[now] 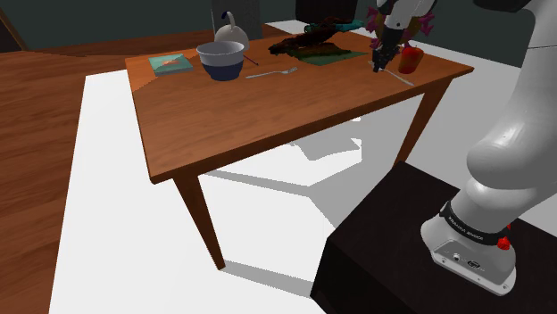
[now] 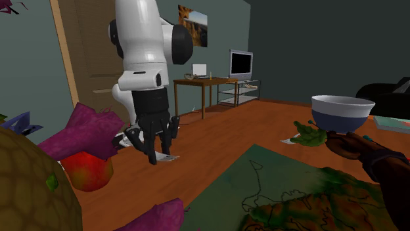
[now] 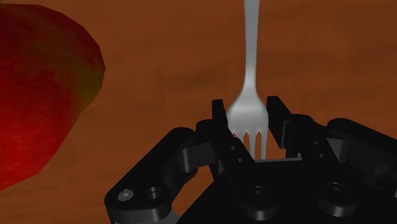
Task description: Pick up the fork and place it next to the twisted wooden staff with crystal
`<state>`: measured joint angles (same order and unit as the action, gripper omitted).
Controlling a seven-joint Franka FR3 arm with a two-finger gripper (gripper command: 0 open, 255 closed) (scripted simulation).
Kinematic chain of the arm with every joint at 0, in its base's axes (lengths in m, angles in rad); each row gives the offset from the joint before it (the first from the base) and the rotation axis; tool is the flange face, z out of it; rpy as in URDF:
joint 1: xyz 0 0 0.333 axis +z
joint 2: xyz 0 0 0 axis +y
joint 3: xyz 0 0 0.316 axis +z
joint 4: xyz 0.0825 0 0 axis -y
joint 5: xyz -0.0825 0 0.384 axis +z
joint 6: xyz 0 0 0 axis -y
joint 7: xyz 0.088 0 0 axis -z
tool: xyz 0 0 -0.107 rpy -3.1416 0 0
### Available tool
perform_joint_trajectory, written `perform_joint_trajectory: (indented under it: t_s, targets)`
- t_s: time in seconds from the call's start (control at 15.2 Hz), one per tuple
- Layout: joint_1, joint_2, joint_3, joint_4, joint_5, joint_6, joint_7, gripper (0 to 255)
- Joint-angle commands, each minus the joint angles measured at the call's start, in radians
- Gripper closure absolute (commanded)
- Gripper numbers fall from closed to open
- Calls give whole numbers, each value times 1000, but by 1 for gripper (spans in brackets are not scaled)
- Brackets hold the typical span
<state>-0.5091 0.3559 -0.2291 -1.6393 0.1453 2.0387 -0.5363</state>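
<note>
The tool was down at the worktop, its two fingers pressed against both edges of the fork at its head. They were clamped on it, tines toward the palm and handle pointing away. The fork lay flat on the wood near the worktop's corner at the shoulder view's right, and the tool stood over its end.

A red fruit sat just beside the tool. It was the closest obstacle, on the side farther from the staff. In the second exterior view it lay among magenta leaf-like shapes, with the tool touching down close by.

The dark twisted staff lay well apart from the fork, toward the back edge, on a green mat printed like a map. Its green lumpy end reached close to a blue and white bowl.

Bare wood lay between the fork and the mat. Beyond the staff, a second silver utensil rested just beside the bowl. A teal book lay past it, and a white kettle stood behind the bowl.
</note>
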Motion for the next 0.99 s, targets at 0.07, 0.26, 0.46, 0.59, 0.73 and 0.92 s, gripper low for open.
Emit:
perform_joint_trajectory:
  t_s: [0.07, 0.26, 0.46, 0.59, 0.73, 0.92]
  targets:
    - [0, 2, 0, -11, 1, 13, -2, 255]
    - [0, 2, 0, -11, 1, 13, -2, 255]
    - [0, 2, 0, -11, 1, 13, -2, 0]
    - [0, 2, 0, -11, 1, 13, -2, 0]
    - [0, 2, 0, -11, 1, 13, -2, 0]
    - [-1, -20, -3, 26, -6, -44, 3, 0]
